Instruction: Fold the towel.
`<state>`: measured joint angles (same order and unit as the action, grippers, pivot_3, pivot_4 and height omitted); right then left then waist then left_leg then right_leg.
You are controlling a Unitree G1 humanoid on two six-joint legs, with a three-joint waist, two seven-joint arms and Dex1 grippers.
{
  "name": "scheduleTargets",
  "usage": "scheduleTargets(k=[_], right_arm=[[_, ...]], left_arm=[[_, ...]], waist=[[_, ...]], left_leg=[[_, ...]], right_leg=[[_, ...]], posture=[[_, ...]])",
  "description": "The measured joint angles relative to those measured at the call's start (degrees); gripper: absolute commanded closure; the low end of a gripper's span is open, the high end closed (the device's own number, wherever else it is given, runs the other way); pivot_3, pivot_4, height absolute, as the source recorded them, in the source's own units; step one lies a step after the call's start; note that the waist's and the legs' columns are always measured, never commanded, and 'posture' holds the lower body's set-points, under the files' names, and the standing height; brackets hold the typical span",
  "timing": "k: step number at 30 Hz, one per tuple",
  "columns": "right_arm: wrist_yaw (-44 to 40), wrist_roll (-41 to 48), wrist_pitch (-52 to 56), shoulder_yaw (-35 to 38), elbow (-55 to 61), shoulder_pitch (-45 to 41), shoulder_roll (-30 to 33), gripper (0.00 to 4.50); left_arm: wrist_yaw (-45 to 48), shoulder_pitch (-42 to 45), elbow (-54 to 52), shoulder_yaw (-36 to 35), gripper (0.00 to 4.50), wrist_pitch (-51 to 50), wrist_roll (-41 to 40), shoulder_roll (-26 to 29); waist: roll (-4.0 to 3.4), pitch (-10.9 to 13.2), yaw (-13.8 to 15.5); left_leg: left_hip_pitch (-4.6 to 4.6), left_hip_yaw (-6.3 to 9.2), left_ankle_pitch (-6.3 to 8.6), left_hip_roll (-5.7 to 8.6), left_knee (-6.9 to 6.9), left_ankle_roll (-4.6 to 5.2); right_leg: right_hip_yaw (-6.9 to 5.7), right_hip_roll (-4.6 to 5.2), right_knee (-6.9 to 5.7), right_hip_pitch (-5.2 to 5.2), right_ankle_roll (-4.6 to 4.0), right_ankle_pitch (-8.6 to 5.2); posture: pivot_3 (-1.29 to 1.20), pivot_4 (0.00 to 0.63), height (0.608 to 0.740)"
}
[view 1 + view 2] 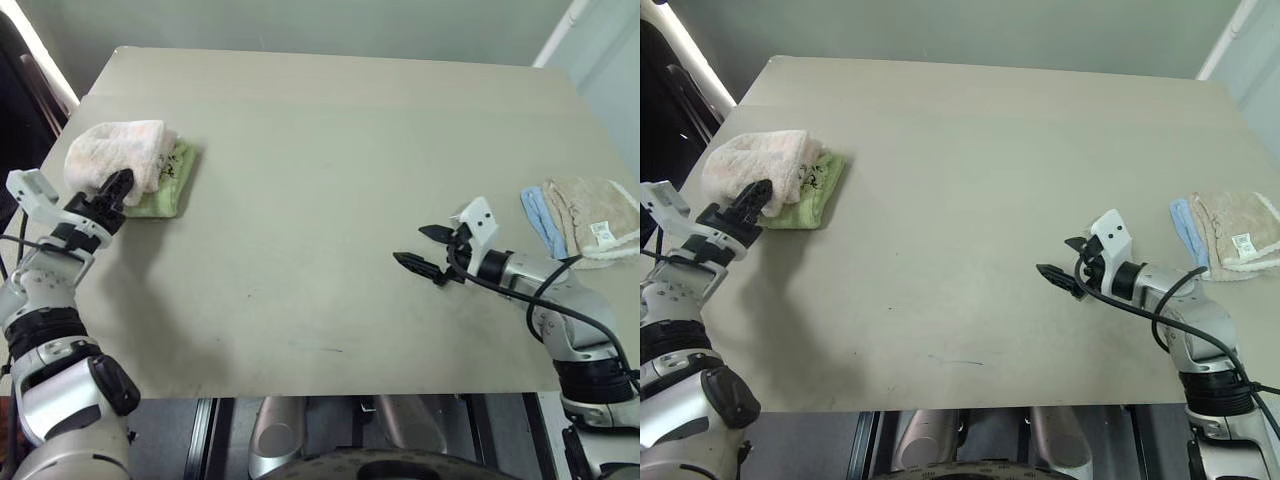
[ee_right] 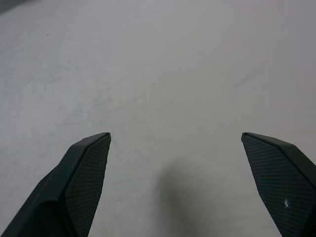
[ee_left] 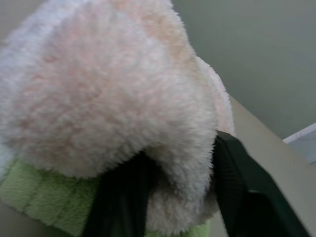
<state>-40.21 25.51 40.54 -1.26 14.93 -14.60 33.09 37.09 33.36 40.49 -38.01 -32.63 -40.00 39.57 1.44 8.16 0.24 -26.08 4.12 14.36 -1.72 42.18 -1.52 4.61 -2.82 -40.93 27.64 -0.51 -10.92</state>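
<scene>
The pale pink fluffy towel (image 1: 120, 150) lies bunched and folded over at the table's far left, on top of a light green towel (image 1: 172, 185). My left gripper (image 1: 118, 188) is at the pink towel's near edge. In the left wrist view its two black fingers (image 3: 247, 197) stand apart, with a thick fold of the towel (image 3: 113, 89) bulging between them, so it is open around that fold. My right gripper (image 1: 425, 250) hovers open over bare table at the right, holding nothing.
A beige cloth (image 1: 600, 215) with a white label lies on a blue cloth (image 1: 540, 220) at the table's right edge. The tan table (image 1: 320, 180) stretches bare between the two piles. The stacked towels sit close to the table's left edge.
</scene>
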Motion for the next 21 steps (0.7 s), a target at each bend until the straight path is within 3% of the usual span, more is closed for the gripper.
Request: scheduleTargets(k=[4, 5, 21], right_arm=[[0.00, -0.10, -0.02, -0.04, 0.04, -0.01, -0.39, 0.00], [0.00, -0.11, -0.02, -0.04, 0.06, 0.01, -0.39, 0.00], [0.00, -0.47, -0.60, -0.01, 0.12, 0.29, -0.95, 0.00]], left_arm=[[-0.99, -2.08, -3.74, -1.22, 0.21, -3.18, -2.96, -1.33], [-1.08, -3.08, -5.20, -1.63, 0.10, -4.39, -3.97, -1.61], [-0.55, -16.16, -24.79, -1.37, 0.10, -20.36, -12.04, -0.69]], waist=[[0.00, 0.00, -0.02], [0.00, 0.00, -0.03], [0.00, 0.00, 0.08]], left_leg=[[0.00, -0.01, 0.00, 0.00, 0.00, 0.00], [0.01, -0.02, 0.00, 0.00, -0.01, 0.00], [0.04, 0.00, 0.01, -0.01, -0.01, -0.04]], right_leg=[[0.00, 0.00, 0.00, 0.01, 0.03, -0.02], [0.00, 0.00, 0.00, 0.01, 0.04, -0.02], [0.00, 0.00, 0.00, -0.01, 0.07, -0.08]], posture=[[0.00, 0.150, 0.697], [0.00, 0.150, 0.697], [0.00, 0.150, 0.697]])
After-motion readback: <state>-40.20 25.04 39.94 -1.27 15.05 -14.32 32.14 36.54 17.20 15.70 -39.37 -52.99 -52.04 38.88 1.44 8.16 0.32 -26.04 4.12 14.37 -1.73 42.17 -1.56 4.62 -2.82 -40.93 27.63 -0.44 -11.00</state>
